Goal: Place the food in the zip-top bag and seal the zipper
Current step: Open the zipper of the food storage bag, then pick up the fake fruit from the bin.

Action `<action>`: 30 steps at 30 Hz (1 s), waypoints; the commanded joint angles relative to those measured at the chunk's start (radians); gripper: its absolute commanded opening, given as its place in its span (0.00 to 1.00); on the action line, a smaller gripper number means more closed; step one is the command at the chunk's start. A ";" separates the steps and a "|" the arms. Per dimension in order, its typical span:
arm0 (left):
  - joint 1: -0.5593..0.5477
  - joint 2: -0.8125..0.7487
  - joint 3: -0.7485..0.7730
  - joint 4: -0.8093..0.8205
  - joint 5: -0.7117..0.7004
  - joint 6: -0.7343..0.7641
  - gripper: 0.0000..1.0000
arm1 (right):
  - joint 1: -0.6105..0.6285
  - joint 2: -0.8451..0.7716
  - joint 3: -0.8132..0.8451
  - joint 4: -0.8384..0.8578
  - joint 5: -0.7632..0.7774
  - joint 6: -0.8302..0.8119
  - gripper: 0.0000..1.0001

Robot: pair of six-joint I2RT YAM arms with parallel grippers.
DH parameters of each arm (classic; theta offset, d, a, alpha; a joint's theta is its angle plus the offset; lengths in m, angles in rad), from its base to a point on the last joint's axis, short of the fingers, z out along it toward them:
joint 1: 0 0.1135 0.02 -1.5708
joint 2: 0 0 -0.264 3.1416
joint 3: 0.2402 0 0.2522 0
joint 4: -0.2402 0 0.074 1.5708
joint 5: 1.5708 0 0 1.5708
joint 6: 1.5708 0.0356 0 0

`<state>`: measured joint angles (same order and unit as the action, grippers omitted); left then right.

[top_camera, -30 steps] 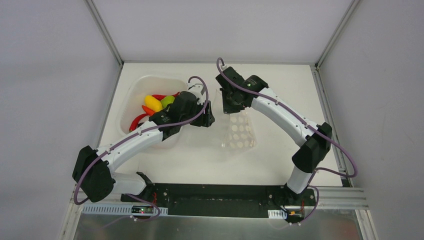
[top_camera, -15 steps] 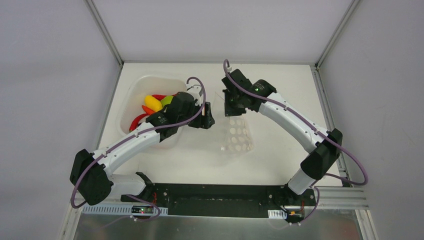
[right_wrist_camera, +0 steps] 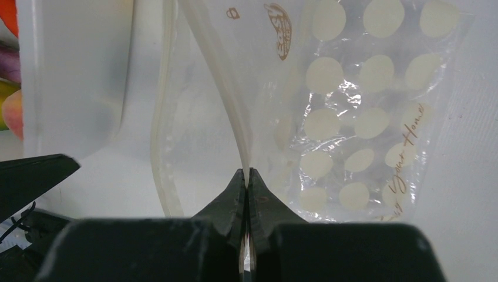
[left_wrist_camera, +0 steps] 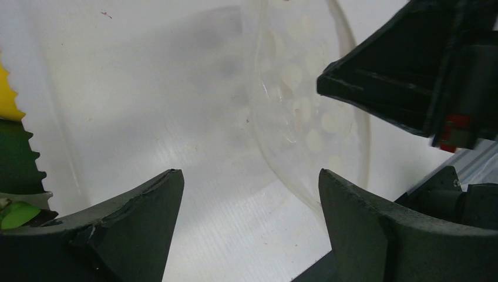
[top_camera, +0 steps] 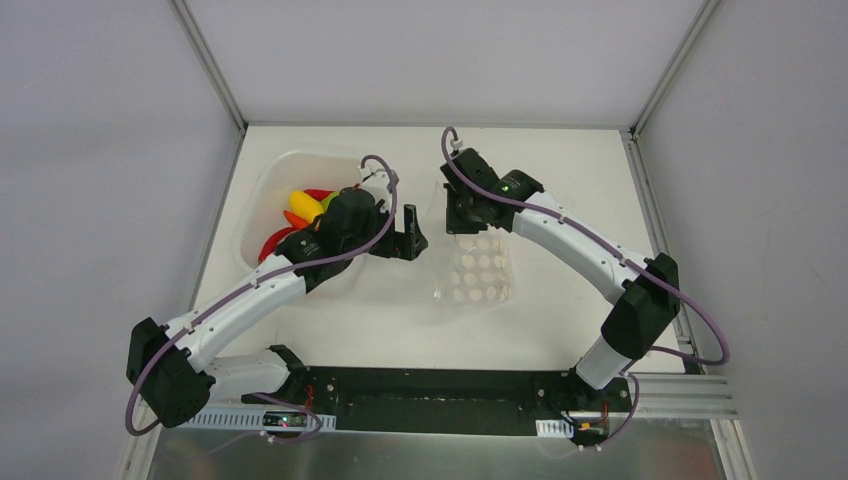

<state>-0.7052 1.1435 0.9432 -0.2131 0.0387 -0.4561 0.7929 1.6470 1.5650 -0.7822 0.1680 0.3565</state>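
Note:
The clear zip-top bag (top_camera: 477,272) with white polka dots lies mid-table, its open mouth toward the tub on the left. My right gripper (top_camera: 458,222) is shut on one lip of the zipper (right_wrist_camera: 238,126) and holds it up, so the mouth gapes; the dotted bag body (right_wrist_camera: 364,111) lies beyond. My left gripper (top_camera: 408,240) is open and empty, just left of the bag mouth (left_wrist_camera: 305,111), beside the tub. The food (top_camera: 305,210), yellow, green, red and orange toy pieces, sits in the white tub (top_camera: 262,190); a yellow and green edge shows at the left of the left wrist view (left_wrist_camera: 10,153).
The white tub stands at the back left of the table, its wall showing in the right wrist view (right_wrist_camera: 76,76). The table (top_camera: 570,180) is walled by grey panels on three sides. The arm bases sit at the near edge.

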 commanded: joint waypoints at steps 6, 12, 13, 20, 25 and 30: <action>0.105 -0.099 0.053 -0.054 -0.154 0.096 1.00 | -0.005 -0.094 -0.189 0.271 -0.081 0.030 0.00; 0.301 -0.079 0.057 -0.114 -0.280 0.047 1.00 | -0.006 -0.099 -0.203 0.271 -0.136 0.019 0.00; 0.342 -0.062 0.059 -0.110 -0.284 0.025 1.00 | -0.006 -0.100 -0.205 0.269 -0.139 0.022 0.00; 0.520 0.166 0.129 -0.075 -0.406 -0.138 1.00 | -0.005 -0.123 -0.208 0.262 -0.132 0.031 0.00; 0.585 0.320 0.171 -0.031 -0.425 -0.196 0.96 | -0.005 -0.135 -0.205 0.250 -0.129 0.029 0.00; 0.615 0.443 0.233 -0.061 -0.469 -0.223 0.96 | -0.005 -0.153 -0.217 0.247 -0.137 0.038 0.00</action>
<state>-0.1085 1.5349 1.1065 -0.2817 -0.3653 -0.6216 0.7902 1.5467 1.3510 -0.5426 0.0395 0.3813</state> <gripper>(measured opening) 0.966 0.008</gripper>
